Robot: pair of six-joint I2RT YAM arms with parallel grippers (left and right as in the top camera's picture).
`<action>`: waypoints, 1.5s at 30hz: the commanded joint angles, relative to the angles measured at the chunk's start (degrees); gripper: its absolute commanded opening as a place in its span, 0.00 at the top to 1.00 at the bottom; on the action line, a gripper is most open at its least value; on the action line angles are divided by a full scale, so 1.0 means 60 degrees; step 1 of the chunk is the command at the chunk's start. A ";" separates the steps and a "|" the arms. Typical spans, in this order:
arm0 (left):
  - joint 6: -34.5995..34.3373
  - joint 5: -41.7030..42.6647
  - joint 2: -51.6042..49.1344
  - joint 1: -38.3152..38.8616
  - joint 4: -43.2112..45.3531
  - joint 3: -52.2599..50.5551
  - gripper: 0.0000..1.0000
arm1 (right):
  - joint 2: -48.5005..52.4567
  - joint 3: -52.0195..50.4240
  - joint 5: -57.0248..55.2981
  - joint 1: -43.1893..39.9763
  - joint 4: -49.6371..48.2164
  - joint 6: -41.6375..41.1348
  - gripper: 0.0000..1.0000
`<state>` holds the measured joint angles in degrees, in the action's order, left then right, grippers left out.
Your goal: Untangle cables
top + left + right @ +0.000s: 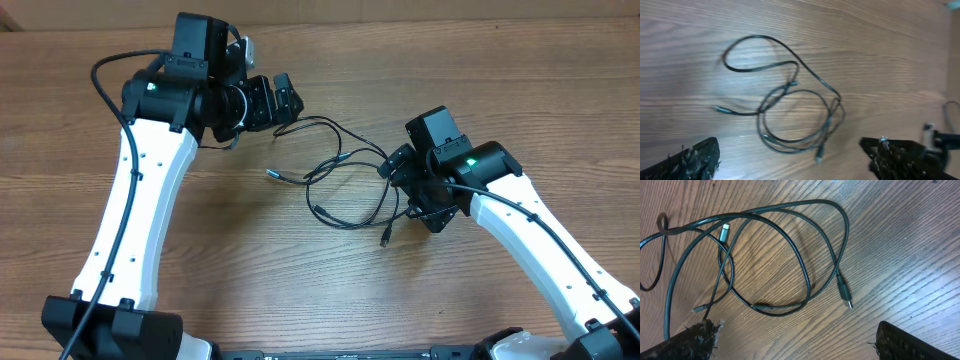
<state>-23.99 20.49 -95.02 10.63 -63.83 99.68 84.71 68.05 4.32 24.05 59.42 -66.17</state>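
Observation:
The two thin black cables lie in loose overlapping loops on the wooden table, between the arms. My left gripper hovers at their upper left, open and empty. In the left wrist view its fingers are spread wide, and the cables lie ahead of them with a plug tip between them. My right gripper is at the loops' right edge, open and empty. In the right wrist view the cable loops lie just ahead, with one silvery plug on the right and another at the upper left.
The wooden table carries nothing else in view. A thicker black wire arcs off the left arm at the upper left. The arm bases stand along the front edge.

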 commanded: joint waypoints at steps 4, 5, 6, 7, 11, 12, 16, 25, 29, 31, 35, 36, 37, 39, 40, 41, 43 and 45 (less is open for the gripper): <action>0.1909 -0.0481 0.0200 -0.1053 -0.0801 -0.0004 0.00 | 0.0029 0.0025 -0.0211 0.0029 -0.0087 0.0026 0.00; 0.2095 -0.0477 0.0295 -0.1231 -0.0976 -0.0004 0.01 | 0.0036 0.0025 -0.0215 0.0029 -0.0131 0.0029 0.00; 0.2237 -0.0477 0.0372 -0.1351 -0.1115 -0.0004 0.00 | 0.0036 0.0025 -0.0211 0.0029 -0.0189 0.0026 0.00; 0.2437 -0.0481 0.0488 -0.1494 -0.1322 -0.0004 0.00 | 0.0036 0.0025 -0.0211 0.0029 -0.0277 0.0026 0.00; 0.2677 -0.0466 0.0816 -0.1851 -0.1861 -0.0004 0.01 | 0.0036 0.0025 -0.0204 0.0029 -0.0692 0.0018 0.00; 0.2856 -0.0463 0.0889 -0.1905 -0.1985 -0.0004 0.00 | 0.0036 0.0025 -0.0204 0.0029 -0.0790 0.0018 0.00; 0.3322 -0.0441 0.1246 -0.1891 -0.2408 -0.0007 0.10 | 0.0036 0.0025 -0.0178 0.0033 -0.0922 -0.0047 0.00; 0.3614 -0.0408 0.2619 -0.1657 -0.2040 -0.0914 0.01 | 0.0036 0.0025 -0.0175 0.0036 -0.0481 -0.0036 0.00; 0.3311 -0.0412 0.3843 -0.1643 -0.0954 -0.2962 0.01 | 0.0036 -0.0084 -0.0175 0.0036 -0.0459 -0.0040 0.00; 0.3242 -0.0412 0.4328 -0.1643 -0.0532 -0.3767 0.01 | 0.0036 -0.0160 -0.0175 0.0036 -0.0466 -0.0040 0.00; 0.3242 -0.0415 0.4805 -0.1643 -0.0240 -0.4594 0.01 | 0.0036 -0.0357 -0.0171 0.0036 -0.0601 -0.0044 0.00; 0.3246 -0.0415 0.4801 -0.1643 -0.0262 -0.4623 0.00 | 0.0036 -0.0419 -0.0171 0.0036 -0.0688 -0.0047 0.00; 0.3246 -0.0415 0.4776 -0.1643 -0.0273 -0.4634 0.01 | 0.0036 -0.0477 -0.0168 0.0036 -0.0816 -0.0047 0.00; 0.3246 -0.0419 0.4703 -0.1643 -0.0280 -0.4645 0.01 | 0.0036 -0.0605 -0.0025 0.0036 -0.1235 -0.0047 0.00; 0.3246 -0.0419 0.4652 -0.1643 -0.0284 -0.4645 0.00 | 0.0036 -0.0656 0.0160 0.0036 -0.1483 -0.0047 0.00; 0.3249 -0.0426 0.4601 -0.1643 -0.0284 -0.4645 0.01 | 0.0036 -0.0685 0.0433 0.0036 -0.1781 -0.0047 0.00; 0.3249 -0.0455 0.4473 -0.1643 -0.0284 -0.4641 0.00 | 0.0036 -0.0685 0.1089 0.0051 -0.2437 -0.0044 0.00; 0.3249 -0.0452 0.4342 -0.1643 -0.0280 -0.4645 0.00 | 0.0036 -0.0685 0.1545 0.0117 -0.2987 -0.0033 0.00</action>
<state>-4.27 17.78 -67.57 0.40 -65.87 71.96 84.88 64.03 7.88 24.05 44.51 -66.08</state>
